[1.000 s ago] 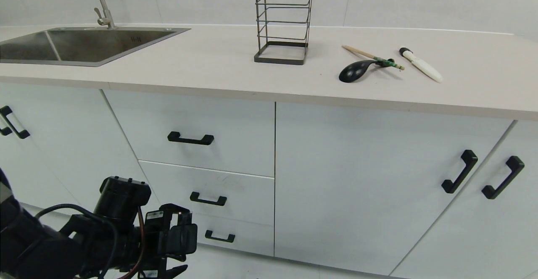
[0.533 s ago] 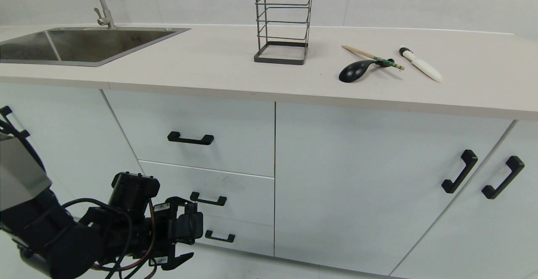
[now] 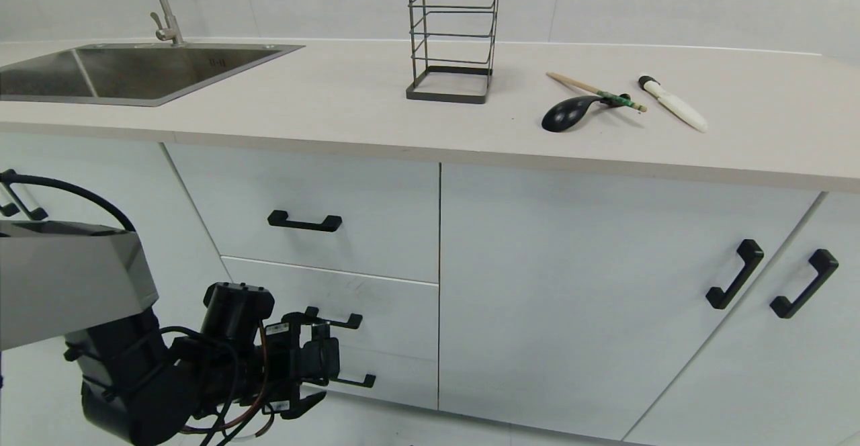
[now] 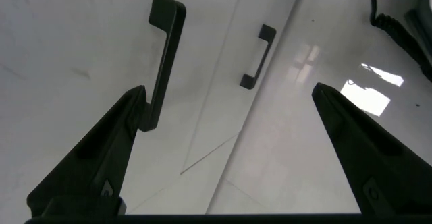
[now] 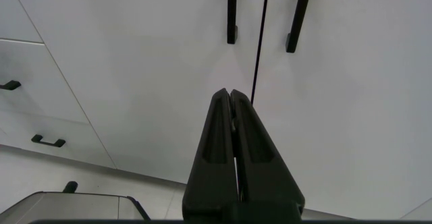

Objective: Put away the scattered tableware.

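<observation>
On the counter's right part lie a black spoon [image 3: 568,111], wooden chopsticks [image 3: 594,89] resting across its handle, and a white knife [image 3: 674,104] with a black end. Low at the left, my left gripper [image 3: 322,364] hangs open in front of the lower drawers, close to the middle drawer's handle [image 3: 332,318]. The left wrist view has its open gripper [image 4: 228,92] facing that handle [image 4: 162,62], which stands near one finger, with the bottom drawer's handle [image 4: 256,57] farther off. My right gripper [image 5: 231,94] is shut and empty, pointing at two cabinet door handles [image 5: 231,11].
A tall wire rack [image 3: 451,29] stands at the counter's middle back. A steel sink [image 3: 134,70] with a tap sits at the left. Below the counter are three drawers and cabinet doors with black handles [image 3: 736,274]. Glossy floor [image 4: 317,136] lies under the drawers.
My left arm has moved right and a little down, bringing its open gripper closer to the drawer fronts. The items on the counter have not moved.
</observation>
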{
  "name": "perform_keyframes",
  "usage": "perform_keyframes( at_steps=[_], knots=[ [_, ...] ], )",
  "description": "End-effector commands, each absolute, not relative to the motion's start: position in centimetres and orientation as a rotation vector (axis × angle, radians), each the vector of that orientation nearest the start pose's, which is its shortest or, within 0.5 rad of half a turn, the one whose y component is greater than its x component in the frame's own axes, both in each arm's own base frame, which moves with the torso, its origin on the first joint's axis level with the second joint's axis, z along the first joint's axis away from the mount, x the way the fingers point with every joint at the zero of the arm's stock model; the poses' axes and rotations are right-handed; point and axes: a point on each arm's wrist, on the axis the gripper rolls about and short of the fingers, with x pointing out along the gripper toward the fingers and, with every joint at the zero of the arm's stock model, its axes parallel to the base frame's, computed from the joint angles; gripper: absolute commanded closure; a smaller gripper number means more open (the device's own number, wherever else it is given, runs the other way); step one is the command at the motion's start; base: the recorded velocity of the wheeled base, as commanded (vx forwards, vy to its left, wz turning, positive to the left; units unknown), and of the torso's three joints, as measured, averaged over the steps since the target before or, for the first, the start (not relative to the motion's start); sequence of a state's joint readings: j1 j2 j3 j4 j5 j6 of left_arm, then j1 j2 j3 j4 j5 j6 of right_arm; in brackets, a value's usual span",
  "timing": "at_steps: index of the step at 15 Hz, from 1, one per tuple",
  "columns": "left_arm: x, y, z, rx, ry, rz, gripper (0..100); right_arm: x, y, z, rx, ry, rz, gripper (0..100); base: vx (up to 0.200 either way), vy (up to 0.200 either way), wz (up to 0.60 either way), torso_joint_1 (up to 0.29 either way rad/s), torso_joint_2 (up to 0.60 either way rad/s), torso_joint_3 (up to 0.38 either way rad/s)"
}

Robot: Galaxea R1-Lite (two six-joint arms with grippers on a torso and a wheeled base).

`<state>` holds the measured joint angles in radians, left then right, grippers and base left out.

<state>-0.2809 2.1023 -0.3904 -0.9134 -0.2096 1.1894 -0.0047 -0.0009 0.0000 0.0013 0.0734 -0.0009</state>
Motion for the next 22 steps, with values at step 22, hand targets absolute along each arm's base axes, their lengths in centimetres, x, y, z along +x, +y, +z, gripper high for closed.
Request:
perform_keyframes(
  at_steps=[22],
  knots=[
    [30.0, -9.1, -3.7, 1.126, 0.435, -0.900, 0, -2.3, 0.2, 7.5, -0.001, 0.001, 0.067, 100, 0.000, 0.000, 0.00, 0.000, 0.00, 0.000]
  ],
)
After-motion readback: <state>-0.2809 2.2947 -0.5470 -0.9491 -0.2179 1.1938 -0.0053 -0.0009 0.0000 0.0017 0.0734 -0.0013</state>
